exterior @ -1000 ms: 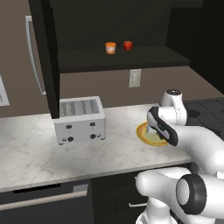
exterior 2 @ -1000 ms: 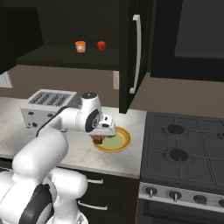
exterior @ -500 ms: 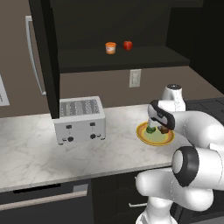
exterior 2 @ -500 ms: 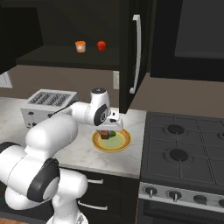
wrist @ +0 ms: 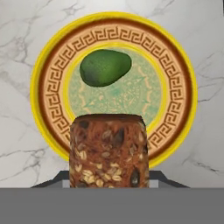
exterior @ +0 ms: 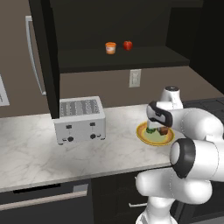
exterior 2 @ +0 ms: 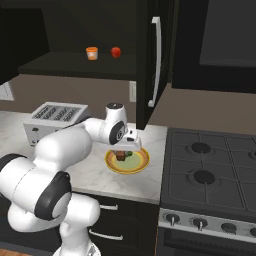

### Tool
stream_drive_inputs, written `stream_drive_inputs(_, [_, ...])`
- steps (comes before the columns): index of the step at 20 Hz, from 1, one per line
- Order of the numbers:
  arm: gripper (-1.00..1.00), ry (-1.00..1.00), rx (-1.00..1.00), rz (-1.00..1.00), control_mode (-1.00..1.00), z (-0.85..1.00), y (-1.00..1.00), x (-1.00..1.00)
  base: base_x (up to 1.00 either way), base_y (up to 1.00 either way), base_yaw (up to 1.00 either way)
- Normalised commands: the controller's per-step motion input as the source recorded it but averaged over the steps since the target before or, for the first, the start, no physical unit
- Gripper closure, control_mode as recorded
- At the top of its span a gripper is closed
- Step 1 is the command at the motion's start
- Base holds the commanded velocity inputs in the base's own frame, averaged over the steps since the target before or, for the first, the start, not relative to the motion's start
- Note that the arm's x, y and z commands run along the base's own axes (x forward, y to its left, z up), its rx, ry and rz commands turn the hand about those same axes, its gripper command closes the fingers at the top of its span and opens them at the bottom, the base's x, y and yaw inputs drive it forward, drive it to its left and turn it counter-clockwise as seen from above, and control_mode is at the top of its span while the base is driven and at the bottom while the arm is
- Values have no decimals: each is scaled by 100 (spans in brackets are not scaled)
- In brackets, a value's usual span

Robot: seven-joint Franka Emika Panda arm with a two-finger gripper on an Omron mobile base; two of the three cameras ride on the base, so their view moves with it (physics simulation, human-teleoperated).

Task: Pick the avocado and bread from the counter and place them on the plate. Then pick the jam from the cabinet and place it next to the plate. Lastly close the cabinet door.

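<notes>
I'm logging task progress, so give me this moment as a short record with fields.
avocado: lying on the plate
bread: held in the end effector, over the plate's near side
end effector: shut on the bread
jam: on the cabinet shelf, beside a red fruit
cabinet door: open
toaster: on the counter, apart from the plate

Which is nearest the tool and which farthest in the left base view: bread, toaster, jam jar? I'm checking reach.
1. Bread, held in the tool over the plate.
2. Toaster, on the counter to its left.
3. Jam jar, up on the cabinet shelf.
</notes>
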Motion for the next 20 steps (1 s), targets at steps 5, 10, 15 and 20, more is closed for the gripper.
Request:
stream_drive_inputs(5, [100, 0, 0, 0, -100, -12, -1, 7, 0, 0, 0])
stream_drive_inputs(10, [100, 0, 0, 0, -100, -7, -4, 11, 0, 0, 0])
stream_drive_inputs(15, [100, 0, 0, 0, -100, -13, -6, 5, 0, 0, 0])
stream_drive_inputs(20, [100, 0, 0, 0, -100, -15, -2, 0, 0, 0, 0])
